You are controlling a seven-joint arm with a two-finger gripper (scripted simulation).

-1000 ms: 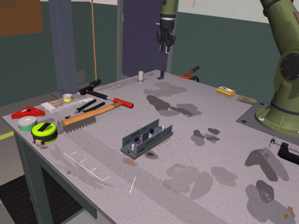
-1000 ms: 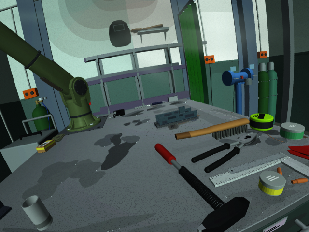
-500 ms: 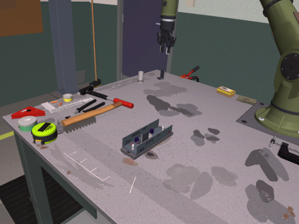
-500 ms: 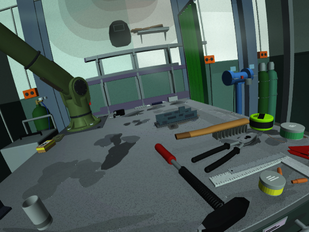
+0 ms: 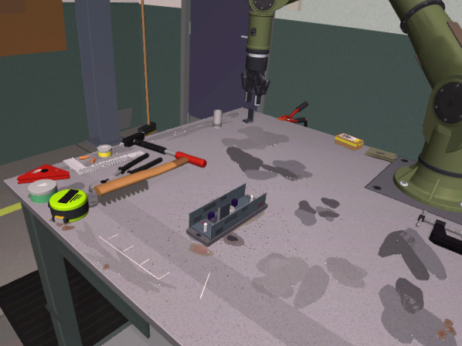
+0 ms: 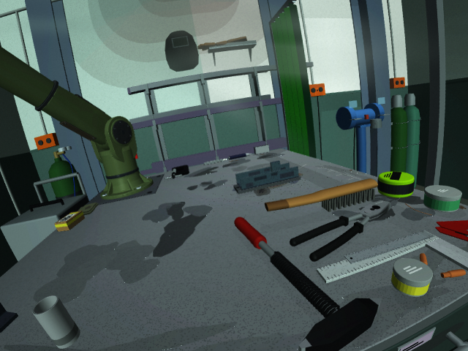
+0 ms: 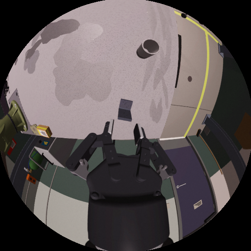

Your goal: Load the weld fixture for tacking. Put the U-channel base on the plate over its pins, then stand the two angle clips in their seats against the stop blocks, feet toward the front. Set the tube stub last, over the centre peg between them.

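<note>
A dark angle clip (image 5: pixel 250 116) (image 7: pixel 125 109) stands at the far edge of the table. My gripper (image 5: pixel 254 97) (image 7: pixel 123 130) hangs open and empty just above it. The grey tube stub (image 5: pixel 217 118) (image 6: pixel 56 321) (image 7: pixel 148 48) stands upright on the table a little to the clip's left. The U-channel base (image 5: pixel 228 213) (image 6: pixel 266 176) sits on the fixture plate at mid-table. One angle clip (image 5: pixel 223 211) stands inside it between purple stop blocks.
Behind the far edge are a door and a grey pillar. Red cutters (image 5: pixel 294 114) lie right of the clip. A hammer (image 5: pixel 164 150), wire brush (image 5: pixel 126 184), pliers, ruler and tape measure (image 5: pixel 68 204) fill the left side. The arm's base (image 5: pixel 435 170) stands at the right.
</note>
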